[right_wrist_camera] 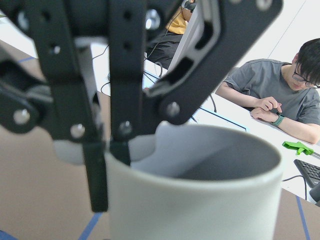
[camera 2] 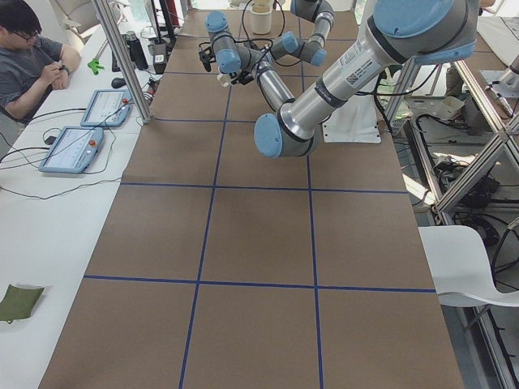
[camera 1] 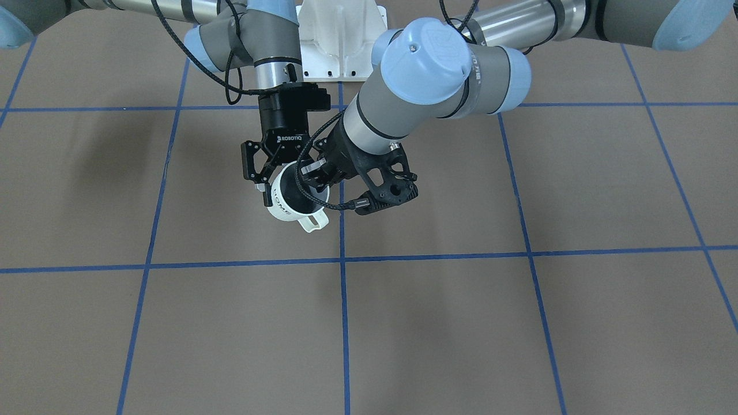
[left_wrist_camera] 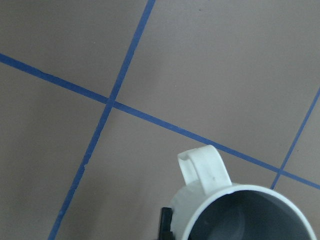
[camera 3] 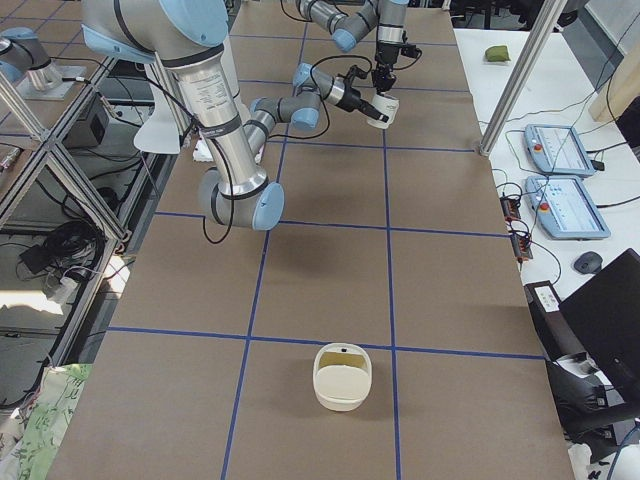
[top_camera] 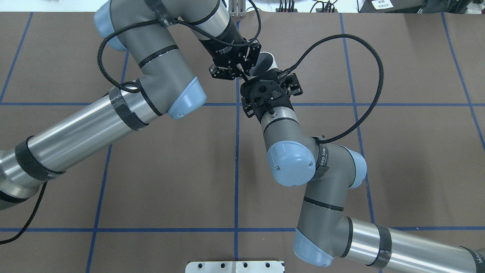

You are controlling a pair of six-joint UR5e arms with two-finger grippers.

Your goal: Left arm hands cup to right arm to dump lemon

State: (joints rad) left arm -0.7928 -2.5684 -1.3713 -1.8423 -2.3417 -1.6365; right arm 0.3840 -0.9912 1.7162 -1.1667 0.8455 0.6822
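cup (camera 1: 282, 202) aloft over table (camera 1: 461, 323), tilted, handle pointing away from robot | left gripper (camera 1: 314, 174) pinching its rim, one finger inside | right gripper (camera 1: 293, 187) straddling its body, cannot tell whether clamped

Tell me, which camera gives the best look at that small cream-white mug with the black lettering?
The exterior front-facing view: the small cream-white mug shows its lettering, handle and dark inside together. Overhead catches only a white sliver; the side views show it tiny at best; the wrist views crop it to rim and handle.
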